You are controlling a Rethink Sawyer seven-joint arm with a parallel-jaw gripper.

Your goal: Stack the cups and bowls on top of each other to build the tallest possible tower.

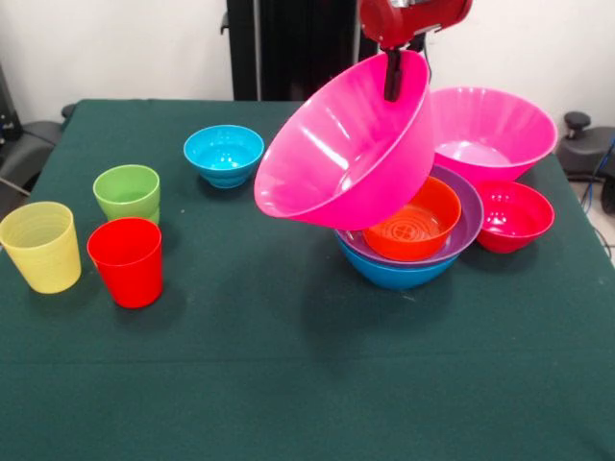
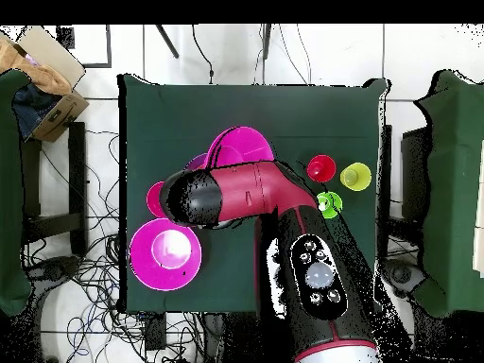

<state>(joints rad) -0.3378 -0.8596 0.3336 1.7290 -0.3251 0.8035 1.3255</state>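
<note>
Three cups (image 1: 125,230) stand at the table's (image 1: 288,384) left, a cyan bowl (image 1: 224,154) farther back, then the gripper (image 1: 393,82) clamps the tilted pink bowl (image 1: 341,144) by its rim above the tower (image 1: 413,240), with a second pink bowl (image 1: 490,130) and a crimson bowl (image 1: 516,216) at right.

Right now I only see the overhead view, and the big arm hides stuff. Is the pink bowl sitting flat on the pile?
Observer: No. The big pink bowl is tilted, and the gripper holds it by its rim.
Operator: What's under it?
Observer: The orange bowl sits in the purple bowl, which sits in the blue bowl.
Operator: Where's the cyan bowl?
Observer: The cyan bowl stands upright by itself on the table, away from the pile.
</note>
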